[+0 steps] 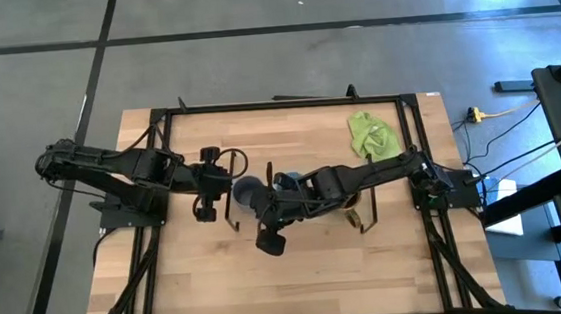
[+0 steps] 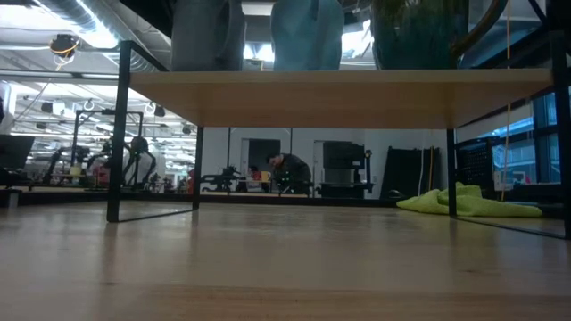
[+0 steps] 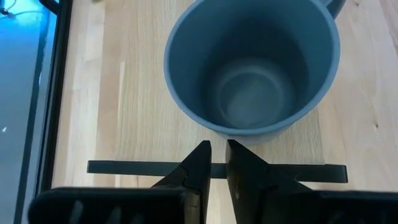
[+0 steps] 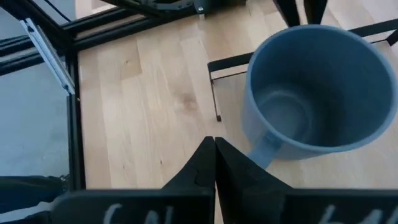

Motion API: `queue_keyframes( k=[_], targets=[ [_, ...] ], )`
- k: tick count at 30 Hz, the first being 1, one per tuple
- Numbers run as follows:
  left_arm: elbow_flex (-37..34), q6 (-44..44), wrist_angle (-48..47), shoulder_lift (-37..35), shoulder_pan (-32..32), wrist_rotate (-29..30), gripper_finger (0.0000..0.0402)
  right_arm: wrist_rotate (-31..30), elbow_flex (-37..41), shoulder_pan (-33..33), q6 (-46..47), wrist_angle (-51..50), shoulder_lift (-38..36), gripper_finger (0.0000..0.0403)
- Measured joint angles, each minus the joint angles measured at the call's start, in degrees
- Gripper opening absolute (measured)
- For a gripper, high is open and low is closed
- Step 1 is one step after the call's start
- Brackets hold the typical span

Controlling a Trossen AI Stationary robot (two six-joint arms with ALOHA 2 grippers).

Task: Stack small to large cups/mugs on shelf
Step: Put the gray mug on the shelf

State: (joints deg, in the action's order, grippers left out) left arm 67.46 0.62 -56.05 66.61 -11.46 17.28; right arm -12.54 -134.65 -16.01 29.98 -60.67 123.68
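Three mugs on the shelf, none nested yet

The grey mug point(image 3: 252, 65) stands at the shelf point(image 2: 339, 96) end, both grippers, left point(image 3: 218, 163) slightly open and right point(image 4: 214, 160) closed, empty beside it (blue and brown mugs alongside). Next, probably, open and grasp the smallest.
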Motion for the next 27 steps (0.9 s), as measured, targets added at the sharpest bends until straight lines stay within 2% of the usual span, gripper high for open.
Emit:
queue_keyframes(
  k=[5,27],
  targets=[
    [0.0,-0.28,-0.34,0.0,-0.07,-0.06,0.0045,-3.31,0.0,-0.1,1.12,-3.46,0.23,0.0002],
    [0.0,-0.41,-0.98,0.0,-0.07,-0.24,0.0045,-5.43,0.0,-0.02,1.33,-7.84,0.26,0.0001]
  ],
)
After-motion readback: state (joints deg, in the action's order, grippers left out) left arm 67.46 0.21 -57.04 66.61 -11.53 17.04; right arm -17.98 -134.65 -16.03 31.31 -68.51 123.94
